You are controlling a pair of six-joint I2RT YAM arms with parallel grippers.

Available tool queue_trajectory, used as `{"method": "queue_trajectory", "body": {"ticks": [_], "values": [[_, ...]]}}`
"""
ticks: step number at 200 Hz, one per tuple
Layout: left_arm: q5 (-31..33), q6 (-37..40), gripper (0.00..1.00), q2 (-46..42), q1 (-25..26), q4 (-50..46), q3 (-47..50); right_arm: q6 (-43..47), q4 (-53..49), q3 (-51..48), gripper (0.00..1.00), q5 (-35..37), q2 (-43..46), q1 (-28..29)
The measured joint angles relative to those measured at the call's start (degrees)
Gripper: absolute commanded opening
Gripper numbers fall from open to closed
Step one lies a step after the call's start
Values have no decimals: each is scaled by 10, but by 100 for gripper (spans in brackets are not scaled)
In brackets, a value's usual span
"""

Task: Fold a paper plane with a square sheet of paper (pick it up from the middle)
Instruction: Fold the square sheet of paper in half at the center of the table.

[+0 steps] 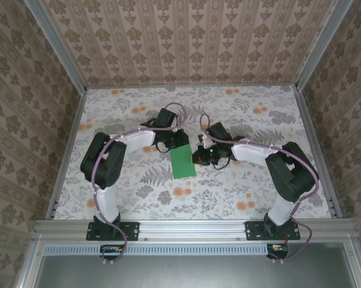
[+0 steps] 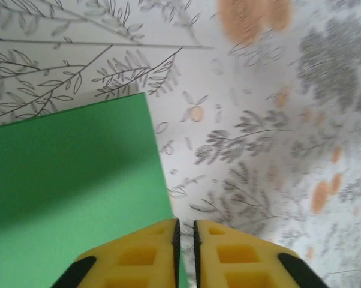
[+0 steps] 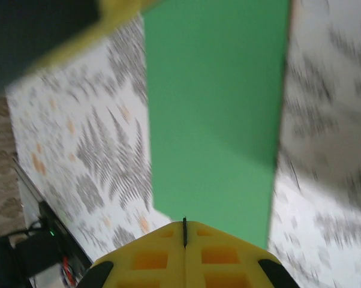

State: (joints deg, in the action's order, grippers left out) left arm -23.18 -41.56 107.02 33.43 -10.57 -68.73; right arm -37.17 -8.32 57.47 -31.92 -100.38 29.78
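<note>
As I look down from above, I count two arms, two grippers and one sheet of paper on the flowered table. The left arm bends in from nine o'clock, and the left gripper sits at the twelve o'clock edge of the green sheet of paper. The sheet lies near the middle of the table and looks a little taller than wide from here. The right arm reaches in from three o'clock, bringing the right gripper to the sheet's three o'clock edge. The finger gaps are too small to judge from overhead, but the wrist cameras settle them. On the left wrist, the left gripper has its yellow fingers a thin slit apart, closing, with the sheet spreading away toward ten o'clock and its edge running under the left finger. On the right wrist, the right gripper is clenched to a hairline seam, its tip meeting the near edge of the sheet; I cannot tell whether paper is nipped there. At eleven o'clock in that view a blurred yellow finger of the other gripper hangs over the far end.
</note>
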Motion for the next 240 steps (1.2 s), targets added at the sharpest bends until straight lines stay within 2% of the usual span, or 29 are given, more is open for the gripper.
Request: {"method": "queue_trajectory", "body": {"ticks": [23,78,186,240], "values": [[9,-17,0,-54,-3,18,40,-4,19,53,0,1,-53,-10],[9,-42,0,-40,5,31,96,-10,25,140,0,0,-165,-23],[8,-54,0,-7,6,45,115,-23,3,236,0,3,-246,-49],[5,-53,0,-9,6,57,122,-32,-24,302,0,42,-271,-84]]}}
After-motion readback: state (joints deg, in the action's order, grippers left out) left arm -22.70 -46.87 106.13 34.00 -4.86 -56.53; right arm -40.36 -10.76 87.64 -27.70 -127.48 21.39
